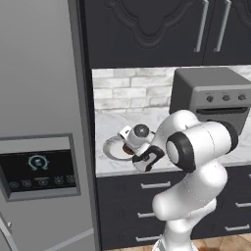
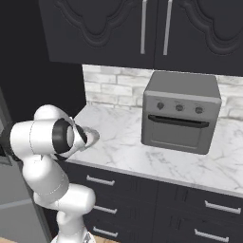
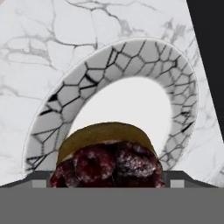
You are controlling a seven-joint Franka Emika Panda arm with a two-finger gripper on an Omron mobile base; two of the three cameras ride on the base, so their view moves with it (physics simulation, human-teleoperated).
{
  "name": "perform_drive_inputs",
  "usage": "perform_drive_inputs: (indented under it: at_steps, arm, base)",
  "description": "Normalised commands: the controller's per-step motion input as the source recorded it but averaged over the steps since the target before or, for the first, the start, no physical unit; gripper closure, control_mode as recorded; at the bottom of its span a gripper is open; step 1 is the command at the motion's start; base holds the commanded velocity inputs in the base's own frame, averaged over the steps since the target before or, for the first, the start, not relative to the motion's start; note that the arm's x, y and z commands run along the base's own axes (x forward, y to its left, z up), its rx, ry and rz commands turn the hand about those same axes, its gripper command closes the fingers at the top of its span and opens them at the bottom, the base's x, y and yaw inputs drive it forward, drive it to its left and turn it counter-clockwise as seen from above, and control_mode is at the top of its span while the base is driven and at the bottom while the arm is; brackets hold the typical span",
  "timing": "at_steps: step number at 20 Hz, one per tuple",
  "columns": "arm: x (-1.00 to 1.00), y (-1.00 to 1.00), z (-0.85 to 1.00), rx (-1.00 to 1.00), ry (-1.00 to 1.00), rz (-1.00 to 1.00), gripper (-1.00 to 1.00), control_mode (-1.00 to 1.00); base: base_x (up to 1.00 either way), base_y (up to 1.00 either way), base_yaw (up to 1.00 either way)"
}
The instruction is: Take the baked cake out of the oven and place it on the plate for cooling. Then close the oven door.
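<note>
Cake (image 3: 107, 155) over plate (image 3: 177, 83) on marble counter (image 3: 39, 48), oven (image 2: 181, 111) nearby.

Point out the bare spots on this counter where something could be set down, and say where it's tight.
Bare marble counter runs between the plate at its left end and the oven, and along the front edge before the oven door. The plate's white centre is free behind the cake. The left end is crowded by the pincer and cake.

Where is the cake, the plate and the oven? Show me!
cake (image 3: 105, 153): hand view, on its dark red berry top.
plate (image 3: 131, 57): hand view, on its crackle-patterned rim above the cake.
oven (image 2: 180, 121): right base view, on its grey front by the bar handle.
</note>
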Motion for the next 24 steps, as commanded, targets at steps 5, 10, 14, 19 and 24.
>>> perform_drive_inputs:
  at_steps: [5,10,14,19,24]
  arm:
    - [0.37,0.23,0.00,0.00,0.00,0.00,1.00,-1.00]
    - [0.40,0.27,-0.02,0.00,0.00,0.00,-1.00,-1.00]
    - [0.18,0.07,-0.13,0.00,0.00,0.00,-1.00,-1.00]
    - [0.06,0.00,-0.14,0.00,0.01,0.00,-1.00,-1.00]
    - [0.12,0.00,-0.05,0.00,0.03,0.02,-1.00,-1.00]
  base:
    - [0.00,0.00,0.00]
    - [0.00,0.00,0.00]
    - [0.00,0.00,0.00]
    - [0.00,0.00,0.00]
    - [0.00,0.00,0.00]
